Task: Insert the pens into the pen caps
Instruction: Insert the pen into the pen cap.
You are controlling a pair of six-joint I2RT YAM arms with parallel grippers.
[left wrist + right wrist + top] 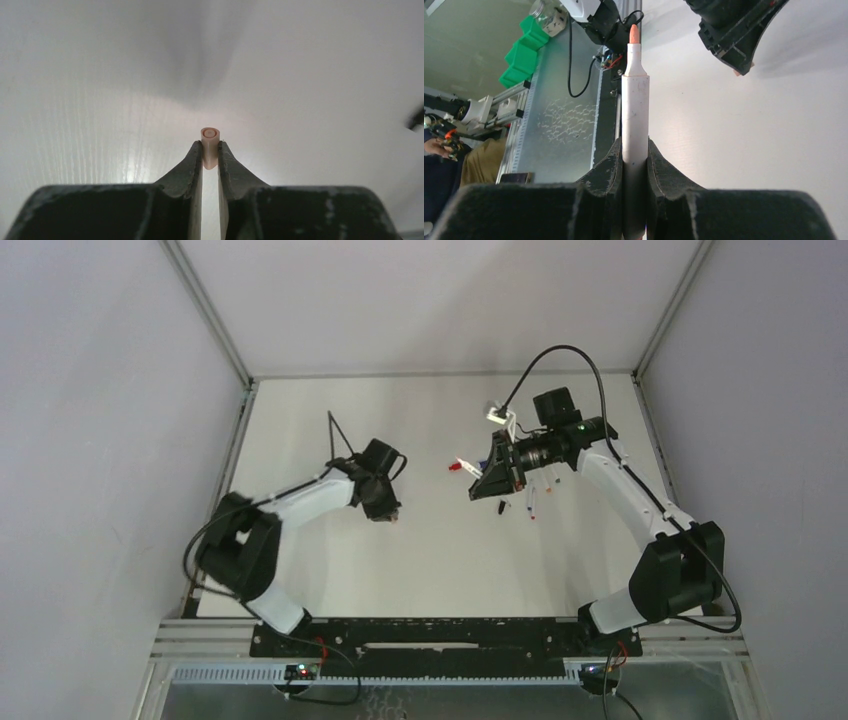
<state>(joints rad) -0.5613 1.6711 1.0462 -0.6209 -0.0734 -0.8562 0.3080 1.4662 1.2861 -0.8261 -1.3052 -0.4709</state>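
My left gripper point(210, 146) is shut on a short orange pen cap point(210, 135), whose open round end sticks out past the fingertips, just above the white table. My right gripper point(634, 147) is shut on a white pen point(635, 100) with an orange tip, which points to the back left. From above, the left gripper point(385, 508) and the right gripper point(480, 488) are a short gap apart. Loose pens point(531, 502) lie under the right arm. A black cap point(501, 506) and a red-ended piece point(460, 466) lie close by.
Grey walls and a metal frame point(215, 320) enclose the white table point(420, 570). Green bins point(521, 57) and a rail stand beyond the table's near edge in the right wrist view. A black cable point(590, 365) loops over the right arm.
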